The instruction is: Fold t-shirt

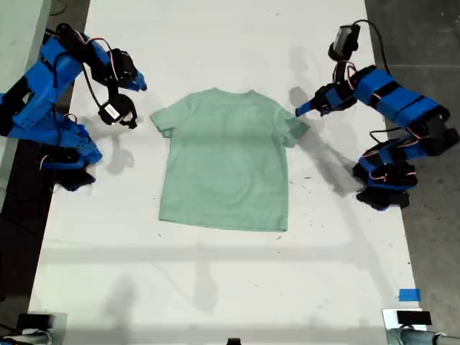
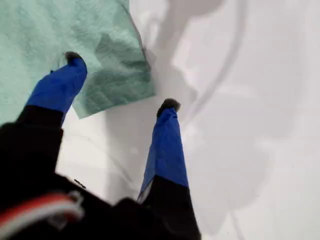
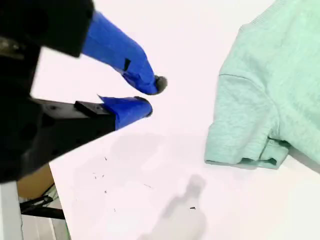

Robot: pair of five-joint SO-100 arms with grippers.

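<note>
The t-shirt (image 1: 226, 162) lies flat, my first gripper (image 2: 120, 80) spread wide over one sleeve, my second gripper (image 3: 152, 97) narrowly parted beside the other.

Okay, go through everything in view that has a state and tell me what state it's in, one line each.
t-shirt: lying flat and unfolded on the table, not held.
my first gripper: open, one finger over the sleeve at the exterior view's right.
my second gripper: nearly closed, empty, apart from the other sleeve.
</note>
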